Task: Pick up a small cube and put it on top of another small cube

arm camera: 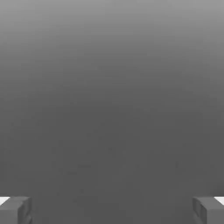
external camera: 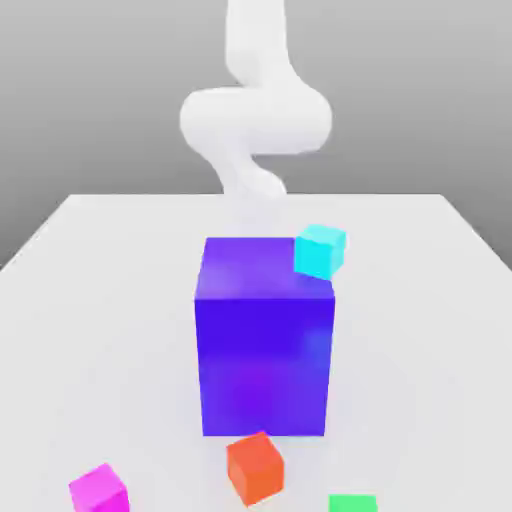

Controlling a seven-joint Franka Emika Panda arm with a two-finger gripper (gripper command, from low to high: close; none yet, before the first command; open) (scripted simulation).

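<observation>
Nothing of the task is done yet, judging by how things lie. The pincer [arm camera: 112, 210] stands wide open and empty in the hand view, its 2 fingertips [arm camera: 15, 210] far apart with only grey between them. The arm [external camera: 255, 120] rises behind a big purple block [external camera: 265, 340] on the white desk [external camera: 90, 300]. A small cyan cube [external camera: 320, 250] sits at the block's upper corner on the exterior view's right. In front lie an orange cube [external camera: 254, 468], a magenta cube [external camera: 99, 491] and a green cube [external camera: 352, 503], all apart, none stacked. Choosing, grasping, lifting and stacking are all left.
</observation>
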